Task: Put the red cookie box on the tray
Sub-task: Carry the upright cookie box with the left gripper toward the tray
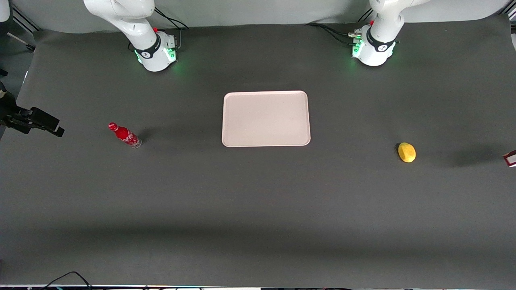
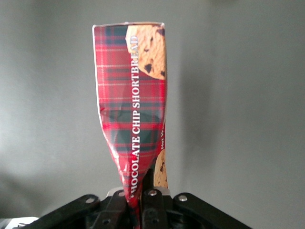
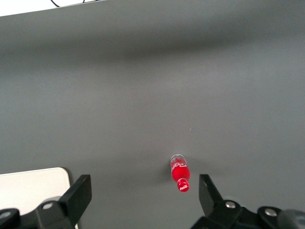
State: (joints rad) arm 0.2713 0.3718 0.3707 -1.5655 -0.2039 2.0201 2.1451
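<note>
**Gripping the cookie box, out at the working arm's end**

Covering almost the whole front view, the dark grey desk [image 1: 258,209] carries only a few things, well apart from each other. Largest of them is the tray [image 1: 266,118], pale pinkish-white with rounded corners and a low rim, lying just above the centre of the frame with nothing in it. One corner of it also shows in the right wrist view.

Next in size comes the red cookie box [image 2: 131,109], seen best from the left wrist camera: a tartan-patterned carton printed with cookie pictures and the words "CHOCOLATE CHIP SHORTBREAD". The hand [image 2: 138,202] is clamped on one narrow end of it, and the cardboard is pinched and creased where the fingers [image 2: 152,200] squeeze it, so the box tapers toward the grip. In the front view only a small red-and-white corner of the box pokes in at the right edge of the frame, the rest being cut off, and the hand itself lies outside that picture; whether the box touches the desk cannot be told.

A yellow lemon-like fruit [image 1: 406,152] sits right of centre, and a small red bottle [image 1: 125,135] stands left of centre.
</note>
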